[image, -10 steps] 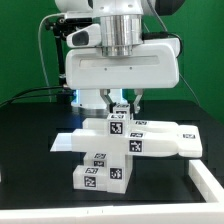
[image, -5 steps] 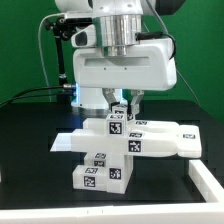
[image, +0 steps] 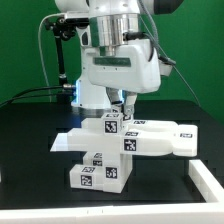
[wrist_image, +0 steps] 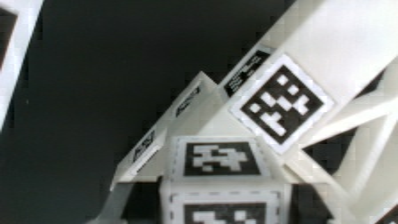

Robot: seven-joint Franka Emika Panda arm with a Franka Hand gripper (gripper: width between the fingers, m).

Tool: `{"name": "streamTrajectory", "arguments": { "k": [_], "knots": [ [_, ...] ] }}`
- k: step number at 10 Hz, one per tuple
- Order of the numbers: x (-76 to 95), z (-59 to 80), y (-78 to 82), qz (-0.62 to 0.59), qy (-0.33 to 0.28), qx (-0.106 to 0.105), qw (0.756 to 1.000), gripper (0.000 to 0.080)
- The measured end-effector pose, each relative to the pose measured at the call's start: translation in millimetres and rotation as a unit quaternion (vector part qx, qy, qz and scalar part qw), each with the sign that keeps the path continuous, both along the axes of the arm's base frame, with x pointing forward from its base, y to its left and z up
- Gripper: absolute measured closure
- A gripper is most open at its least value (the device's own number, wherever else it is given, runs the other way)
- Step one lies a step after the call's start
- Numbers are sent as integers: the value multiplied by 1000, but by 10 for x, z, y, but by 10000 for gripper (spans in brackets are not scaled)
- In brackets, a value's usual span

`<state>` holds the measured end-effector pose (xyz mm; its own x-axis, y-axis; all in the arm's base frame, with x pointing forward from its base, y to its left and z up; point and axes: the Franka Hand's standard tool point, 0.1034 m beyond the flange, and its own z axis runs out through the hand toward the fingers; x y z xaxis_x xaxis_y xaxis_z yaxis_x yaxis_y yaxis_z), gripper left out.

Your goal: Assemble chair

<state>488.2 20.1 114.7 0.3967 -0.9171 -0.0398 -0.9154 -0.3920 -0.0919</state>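
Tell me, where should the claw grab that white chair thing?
Probably the upright post on top of the chair, coming straight down from above. It sticks up narrow with flat sides, unlike the wide slabs. The claw already hangs right over it.

Exterior view faces arm frontally, mid-range; wrist view close; both share chair [image: 118,148] [wrist_image: 240,140].

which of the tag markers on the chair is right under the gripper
The topmost tag, on the upright block's top end beneath the gripper; the other tags sit lower down the chair.
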Motion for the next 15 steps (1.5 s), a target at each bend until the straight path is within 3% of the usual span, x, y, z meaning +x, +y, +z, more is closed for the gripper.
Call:
{"name": "streamTrajectory", "arguments": {
  "k": [2, 4, 5, 6, 11, 13, 15],
  "knots": [
    [-1, -2, 4, 18, -1, -1, 1000, 515],
    [3, -13, -5, 92, -6, -7, 996, 230],
    [8, -22, -4, 190, -11, -14, 982, 230],
    [12, -19, 37, 261, -15, -18, 965, 166],
    [9, -26, 83, 442, -28, -30, 896, 151],
    [42, -61, 65, 612, -31, -53, 789, 151],
    [40, -63, 65, 592, -30, -51, 804, 164]
  ]
}}
